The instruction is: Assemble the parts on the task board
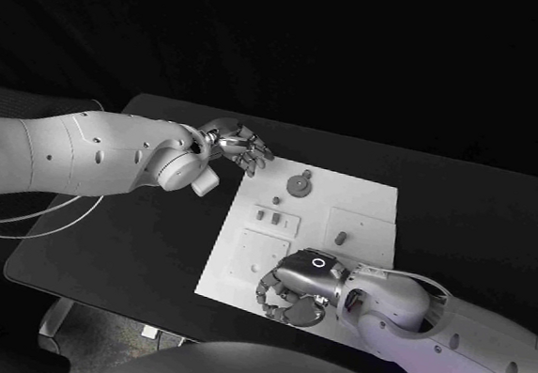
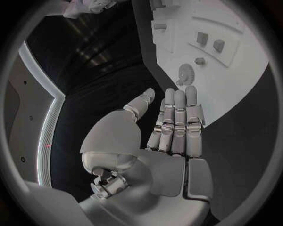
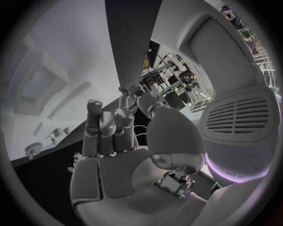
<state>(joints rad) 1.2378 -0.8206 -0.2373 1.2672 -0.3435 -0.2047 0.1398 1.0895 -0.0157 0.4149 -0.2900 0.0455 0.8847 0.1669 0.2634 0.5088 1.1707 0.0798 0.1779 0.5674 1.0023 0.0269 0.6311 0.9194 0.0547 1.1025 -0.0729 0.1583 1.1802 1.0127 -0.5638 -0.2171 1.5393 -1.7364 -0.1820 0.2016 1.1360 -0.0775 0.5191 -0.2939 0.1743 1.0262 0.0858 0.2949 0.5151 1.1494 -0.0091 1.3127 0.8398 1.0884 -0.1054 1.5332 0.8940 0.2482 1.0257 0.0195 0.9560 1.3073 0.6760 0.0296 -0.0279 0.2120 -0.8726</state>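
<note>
Our left hand [image 1: 237, 147] has its fingers [image 2: 177, 117] straight and side by side, holding nothing. It hovers at the 11 o'clock corner of the task board [image 1: 363, 201]. Our right hand [image 1: 297, 289] sits over the board's 6 o'clock edge with its fingers [image 3: 106, 127] curled a little, and we see nothing in them.

We think no part is picked up yet, so we are at the start of a step. Next, one hand needs to come down on a part and pinch it gently.

The board is a flat, smooth white plate on the black tabletop [image 1: 138, 234]. Near 12 o'clock on it lies a small round grey gear [image 1: 298, 185] with tiny teeth. Two little grey blocks [image 1: 270, 213] sit near the middle. Shallow square pieces sit on top of the plate.
</note>
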